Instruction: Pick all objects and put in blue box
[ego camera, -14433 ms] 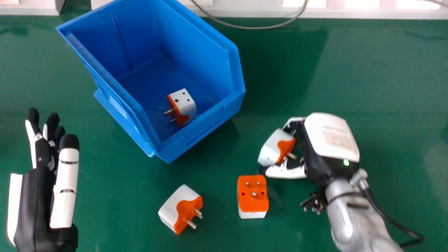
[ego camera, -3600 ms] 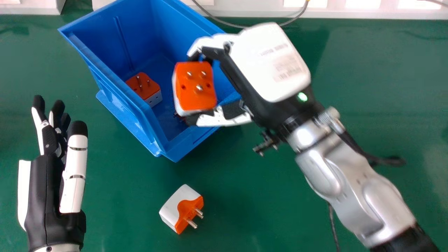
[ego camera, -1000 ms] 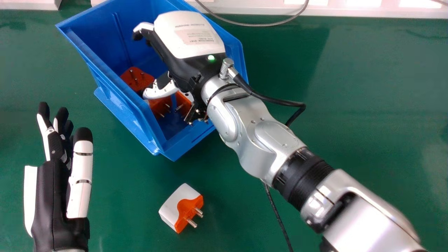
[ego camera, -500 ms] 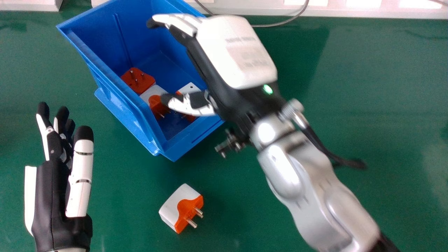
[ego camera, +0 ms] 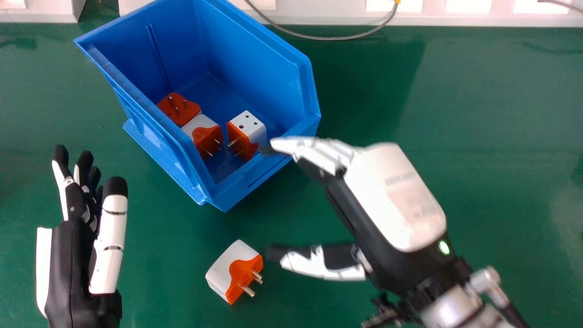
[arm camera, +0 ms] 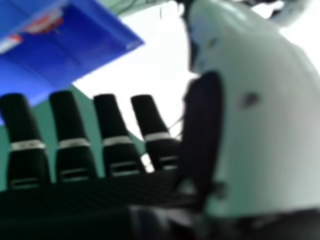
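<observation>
Inside the blue box, which has smooth, slanting plastic walls, sit three white-and-orange plug adapters. The leftmost adapter lies with its orange face and metal pins upward; just beside it, the middle adapter rests with its pins toward the third. That third, blocky adapter shows round socket holes in its white top. One more adapter, rounded at the corners, lies on the glossy green table, on the robot's side of the box, its two round pins pointing rightward.

The silver right forearm comes from the bottom edge, right of the box, and angles toward it. At its end the right hand reaches out palm-side leftward, fingers near the box's closest right corner; whether they touch the rim cannot be told. Its fingers are extended, the thumb well apart from them and near the loose adapter, and the grasp is empty. Left of the box, the left hand has its fingers straight, pointing away from the robot.
</observation>
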